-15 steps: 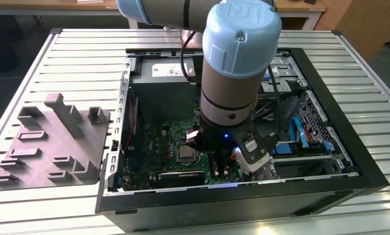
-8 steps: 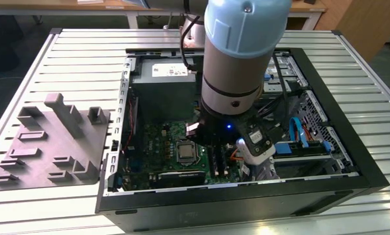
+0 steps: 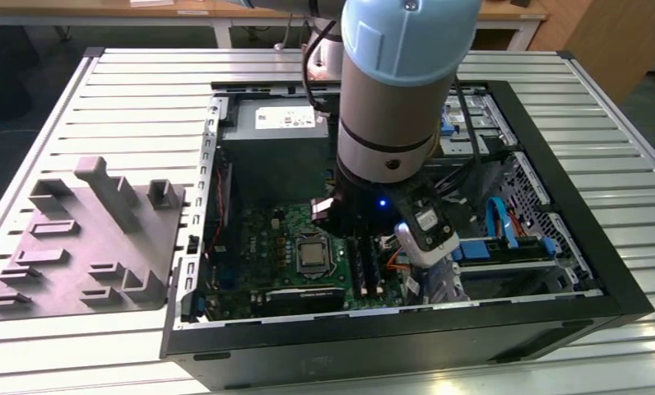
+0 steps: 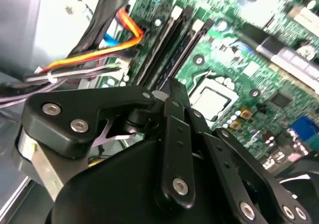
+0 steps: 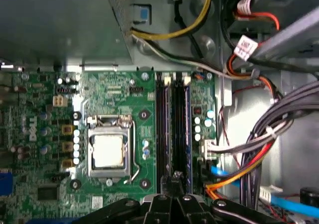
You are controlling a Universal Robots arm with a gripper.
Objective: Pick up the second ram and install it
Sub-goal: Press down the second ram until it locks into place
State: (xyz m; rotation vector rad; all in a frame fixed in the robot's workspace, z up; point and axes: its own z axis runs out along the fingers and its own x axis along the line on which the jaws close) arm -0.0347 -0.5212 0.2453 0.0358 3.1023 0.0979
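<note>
My gripper reaches down into the open computer case, over the green motherboard. Its fingertips are pressed together right above the two long black memory slots beside the processor socket. A thin dark strip runs along the slot under the fingertips. It may be the second ram seen edge-on, but I cannot tell it from the slot. In the exterior view the gripper stands low over the same slots.
Bundles of orange, red, blue and grey cables lie close beside the slots, and more cables show in the second wrist view. The power supply fills the case's far left corner. A grey holder block sits on the slatted table at the exterior view's left.
</note>
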